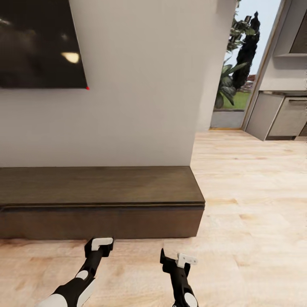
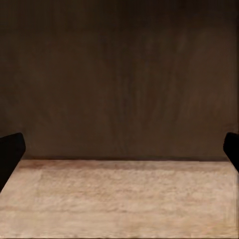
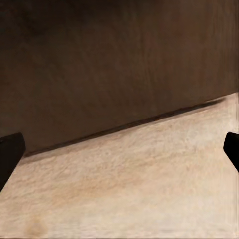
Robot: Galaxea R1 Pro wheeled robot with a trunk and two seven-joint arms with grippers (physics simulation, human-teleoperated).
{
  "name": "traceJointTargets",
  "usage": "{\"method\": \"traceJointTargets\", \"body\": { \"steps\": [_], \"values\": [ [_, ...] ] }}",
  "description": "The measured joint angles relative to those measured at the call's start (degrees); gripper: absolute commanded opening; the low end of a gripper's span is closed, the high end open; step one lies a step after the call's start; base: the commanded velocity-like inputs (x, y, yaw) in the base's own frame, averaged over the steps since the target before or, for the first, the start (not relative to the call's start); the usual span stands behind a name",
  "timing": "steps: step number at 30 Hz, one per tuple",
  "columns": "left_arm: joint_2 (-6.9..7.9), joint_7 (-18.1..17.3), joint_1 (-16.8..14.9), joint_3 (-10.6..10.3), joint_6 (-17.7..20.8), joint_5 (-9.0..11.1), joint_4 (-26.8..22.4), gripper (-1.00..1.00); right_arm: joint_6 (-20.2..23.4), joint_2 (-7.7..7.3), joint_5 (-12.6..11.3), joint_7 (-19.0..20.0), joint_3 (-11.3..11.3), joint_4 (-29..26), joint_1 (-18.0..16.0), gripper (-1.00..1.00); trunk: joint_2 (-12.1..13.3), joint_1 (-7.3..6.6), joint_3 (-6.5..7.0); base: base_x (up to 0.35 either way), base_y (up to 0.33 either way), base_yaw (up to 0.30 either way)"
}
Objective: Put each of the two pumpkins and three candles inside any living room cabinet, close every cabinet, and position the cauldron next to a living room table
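- The cabinet [image 1: 100, 200] ran across the lower left of the head view, its front shut.
- The left claw [image 1: 101, 244] hung open just before its front.
- The right claw [image 1: 177, 261] hung open over the floor [image 1: 251, 192].
- A dark screen [image 1: 40, 42] sat upper left.

the cabinet [image 1: 102, 221] stands straight ahead as a long dark barrier along the wall [image 1: 136, 85], its front shut flat, with no gap to reach into. its top is bare and open from above. the left gripper [image 1: 99, 245] sits just before the front, the right gripper [image 1: 179, 260] a little further back; both have their fingers spread wide. the wooden floor [image 1: 247, 204] lies open to the right, past the cabinet's end.
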Motion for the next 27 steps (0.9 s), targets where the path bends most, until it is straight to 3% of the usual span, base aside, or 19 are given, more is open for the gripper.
{"method": "traceJointTargets", "body": {
  "steps": [1,4,5,7,8,9,11,12,15,17,19,22,27],
  "values": [
    [0.06,0.0,0.0,0.0,0.1,0.1,0.0,1.0,0.8,-0.02,-0.1,0.0,0.0,-0.3,0.0,1.0,0.0,0.0,0.0,-0.33,0.0,0.0],
    [0.3,-0.1,0.0,0.1,1.3,0.3,0.2,1.0,5.0,-0.72,-0.3,0.1,0.2,-8.7,0.1,1.0,0.0,0.0,0.0,-0.335,0.0,0.0],
    [0.4,-0.1,0.0,0.1,2.6,0.3,0.3,1.0,6.9,-1.55,-0.6,0.1,0.2,-13.0,0.2,1.0,0.0,0.0,0.0,-0.305,0.0,0.0],
    [0.67,-0.3,0.1,0.2,9.2,0.7,0.1,1.0,11.0,-6.17,-3.0,0.2,0.2,-23.0,1.7,1.0,0.0,-0.01,0.0,-0.158,0.0,0.0],
    [1.08,-0.7,0.1,0.4,14.5,1.3,-0.3,1.0,12.1,-9.84,-5.1,0.2,0.5,-27.2,2.6,1.0,0.0,-0.02,0.0,-0.086,0.0,0.0],
    [1.23,-1.0,0.1,0.4,16.5,1.7,-0.6,1.0,12.4,-11.27,-5.9,0.3,0.6,-28.3,2.9,1.0,0.0,-0.03,0.0,-0.044,0.0,0.0],
    [2.79,-4.9,0.1,1.3,28.3,6.4,-4.7,1.0,13.1,-16.51,-9.6,2.5,1.2,-30.7,4.0,1.0,0.0,-0.03,0.01,-0.018,0.0,0.0],
    [3.84,-6.9,0.1,1.3,32.5,8.6,-6.4,1.0,13.2,-17.45,-10.5,4.1,1.3,-30.5,4.3,1.0,0.0,-0.03,0.01,-0.009,0.0,0.0],
    [7.98,-14.9,0.1,2.0,44.8,16.3,-10.8,1.0,13.3,-18.48,-12.0,10.7,1.4,-27.4,4.7,1.0,0.0,-0.04,0.01,-0.004,0.0,0.0],
    [10.39,-19.5,0.1,2.2,49.0,21.1,-12.1,1.0,13.2,-18.49,-12.3,15.2,1.4,-24.4,4.8,1.0,0.0,-0.04,0.01,-0.001,0.0,0.0],
    [12.11,-22.2,0.1,2.3,50.9,24.1,-12.7,1.0,13.3,-18.48,-12.5,18.9,1.3,-22.6,4.8,1.0,0.0,-0.04,0.01,0.0,0.0,0.0],
    [12.95,-23.6,0.1,2.1,51.9,25.7,-12.9,1.0,13.5,-18.43,-13.9,22.1,1.4,-21.3,4.9,1.0,0.0,-0.12,0.66,0.0,0.0,0.0],
    [12.84,-24.1,0.1,1.8,52.2,26.2,-12.7,1.0,13.7,-18.36,-15.4,23.2,1.4,-18.4,4.8,1.0,0.1,-0.24,1.77,0.0,0.0,0.0]
  ]
}}
